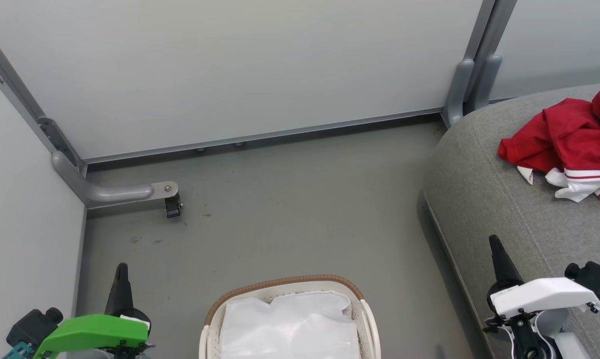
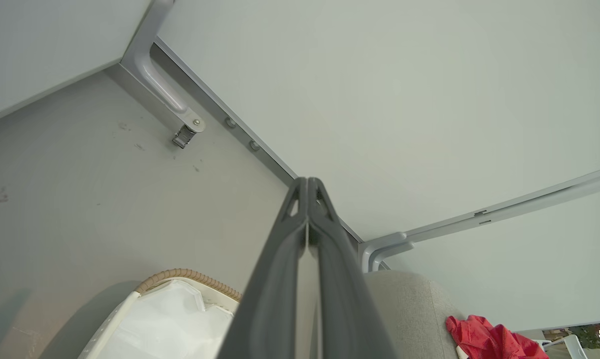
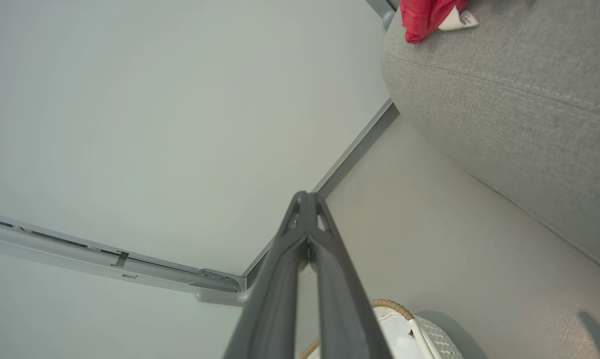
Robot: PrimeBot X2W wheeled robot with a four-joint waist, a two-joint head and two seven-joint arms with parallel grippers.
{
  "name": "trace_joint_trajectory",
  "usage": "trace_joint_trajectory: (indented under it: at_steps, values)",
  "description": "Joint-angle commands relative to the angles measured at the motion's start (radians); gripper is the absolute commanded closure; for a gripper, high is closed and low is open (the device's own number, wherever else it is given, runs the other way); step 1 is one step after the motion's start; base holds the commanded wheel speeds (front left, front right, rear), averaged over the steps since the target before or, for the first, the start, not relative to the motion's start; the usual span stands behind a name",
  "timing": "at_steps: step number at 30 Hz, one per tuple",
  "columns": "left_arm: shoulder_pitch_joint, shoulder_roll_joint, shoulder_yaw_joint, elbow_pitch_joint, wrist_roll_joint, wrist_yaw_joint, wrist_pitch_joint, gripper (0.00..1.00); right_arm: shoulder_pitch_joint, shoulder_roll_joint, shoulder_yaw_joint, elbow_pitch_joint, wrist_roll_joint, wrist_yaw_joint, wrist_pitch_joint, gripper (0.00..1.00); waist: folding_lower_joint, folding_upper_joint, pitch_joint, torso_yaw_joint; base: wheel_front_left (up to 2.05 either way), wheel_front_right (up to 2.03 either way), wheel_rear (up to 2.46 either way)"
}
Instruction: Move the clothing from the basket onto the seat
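Checking the oval white perforated plastic basket [image 1: 280,282] with its brown woven rim, near centre, we find a plain white liner cloth [image 1: 290,324] on top; the bright red-and-white clothing [image 1: 569,134] lies far right on the large grey upholstered seat [image 1: 479,199]. Our left gripper [image 1: 121,279] and right gripper [image 1: 498,257] hover closed, empty. We should peek under the liner before finishing.

Closed right hand [image 3: 307,198], clothing [image 3: 422,17] on seat [image 3: 504,109]

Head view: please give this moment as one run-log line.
clothing on seat | basket holds white liner | left tool shut | right tool shut
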Motion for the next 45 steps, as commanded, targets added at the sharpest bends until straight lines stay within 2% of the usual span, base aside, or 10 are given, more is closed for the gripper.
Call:
trace_joint_trajectory:
  at_steps: [1, 45]
  values:
    - [-0.03, 0.005, 0.006, -0.015, -0.031, -0.01, 0.008, 1.0, -0.003, -0.007, -0.005, -0.017, 0.03, 0.0, 0.009, 1.0, 0.0, 0.0, -0.001, 0.001, 0.0, 0.0, 0.0]
    - [-0.067, 0.007, 0.044, -0.034, -0.425, -0.027, 0.118, 1.0, 0.005, -0.009, -0.045, -0.064, 0.435, -0.001, 0.118, 1.0, 0.0, 0.0, -0.017, 0.017, 0.0, 0.0, 0.0]
